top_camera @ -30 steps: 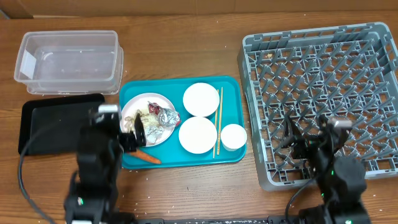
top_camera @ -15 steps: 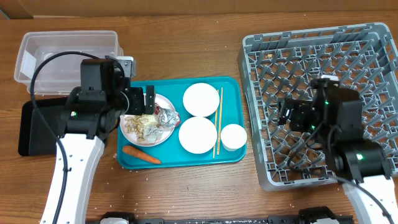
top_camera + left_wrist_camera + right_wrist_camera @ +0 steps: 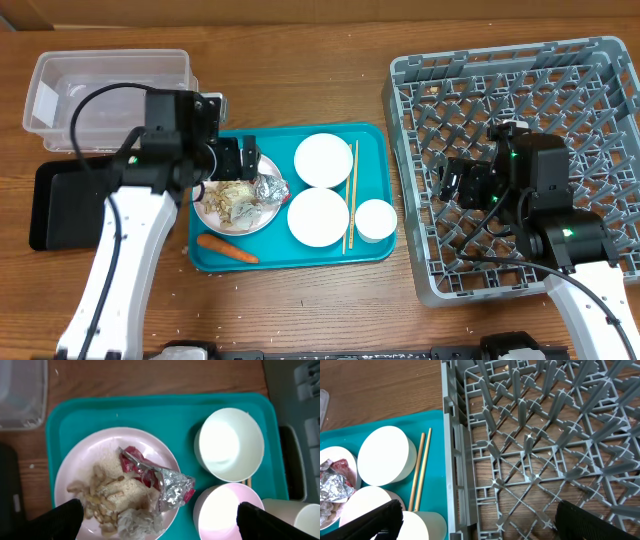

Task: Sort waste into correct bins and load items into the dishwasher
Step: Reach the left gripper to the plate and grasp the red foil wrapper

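Note:
A round white plate (image 3: 215,213) on the teal tray holds red and silver foil wrappers (image 3: 267,186), beige nut scraps (image 3: 238,199) and crumbs. In the left wrist view the plate (image 3: 80,467), the wrapper (image 3: 162,480) and the scraps (image 3: 107,497) lie between my open fingers. My left gripper (image 3: 235,160) hovers open over the plate. A carrot (image 3: 226,249) lies at the tray's front left. Two white bowls, a small cup (image 3: 375,220) and chopsticks (image 3: 351,195) sit on the tray. My right gripper (image 3: 462,185) is open over the grey rack's (image 3: 600,60) left part.
The clear tub (image 3: 110,95) stands at the back left, with the black tray (image 3: 60,205) in front of it. The teal serving tray (image 3: 285,258) sits mid-table. The rack's left wall (image 3: 454,460) rises beside the cup (image 3: 422,525) in the right wrist view.
Both arms reached farther in from the front edge. The left gripper moved back and right over the plate. The right gripper moved back and left over the rack's left part.

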Robot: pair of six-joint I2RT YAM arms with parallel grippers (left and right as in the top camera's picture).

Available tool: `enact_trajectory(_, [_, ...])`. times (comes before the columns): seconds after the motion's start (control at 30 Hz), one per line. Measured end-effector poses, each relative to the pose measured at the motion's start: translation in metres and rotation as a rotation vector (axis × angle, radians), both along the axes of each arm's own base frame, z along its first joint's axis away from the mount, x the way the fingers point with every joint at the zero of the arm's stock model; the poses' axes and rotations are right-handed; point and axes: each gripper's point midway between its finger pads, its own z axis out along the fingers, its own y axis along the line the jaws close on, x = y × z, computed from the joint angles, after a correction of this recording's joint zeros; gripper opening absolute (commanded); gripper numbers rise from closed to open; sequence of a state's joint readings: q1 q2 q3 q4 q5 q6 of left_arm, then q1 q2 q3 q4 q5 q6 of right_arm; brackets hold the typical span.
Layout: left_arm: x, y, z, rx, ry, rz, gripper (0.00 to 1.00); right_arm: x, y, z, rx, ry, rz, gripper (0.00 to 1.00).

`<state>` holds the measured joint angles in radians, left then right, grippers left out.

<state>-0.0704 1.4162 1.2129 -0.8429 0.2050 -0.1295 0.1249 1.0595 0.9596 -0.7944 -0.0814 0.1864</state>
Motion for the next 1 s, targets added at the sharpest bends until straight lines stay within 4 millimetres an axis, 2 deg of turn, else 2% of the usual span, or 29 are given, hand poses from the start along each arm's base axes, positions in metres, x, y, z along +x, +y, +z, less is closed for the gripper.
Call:
enact_trajectory(0.37, [0.005,-0.007,-0.086,-0.037,0.271,0.031,1.00,0.000,0.000,0.000,0.001,0.000,0.000,1.00])
enact_trajectory(0.47, [0.003,-0.010,-0.108,-0.037,0.332,0.036,0.89,0.000,0.000,0.000,0.000,0.000,0.001,1.00])
enact_trajectory(0.53, [0.003,-0.014,-0.119,-0.044,0.364,0.036,0.77,0.000,0.000,0.000,0.001,0.000,0.000,1.00])
enact_trajectory(0.57, [0.003,-0.016,-0.123,-0.048,0.370,0.031,0.63,0.000,0.000,0.000,0.001,0.000,0.000,1.00])
enact_trajectory(0.6, [0.004,-0.019,-0.127,-0.058,0.376,0.030,0.56,0.000,0.000,0.000,0.000,0.000,0.000,1.00])
enact_trajectory(0.63, [0.005,-0.022,-0.129,-0.064,0.379,0.026,0.39,0.000,0.000,0.000,0.001,0.000,0.000,1.00])
enact_trajectory(0.77, [0.013,-0.030,-0.128,-0.093,0.351,0.008,0.04,0.000,0.000,0.000,0.000,0.002,0.000,1.00])
enact_trajectory(1.0, [0.014,-0.031,-0.126,-0.100,0.346,0.004,0.04,0.000,0.000,0.000,0.001,0.002,0.000,1.00])
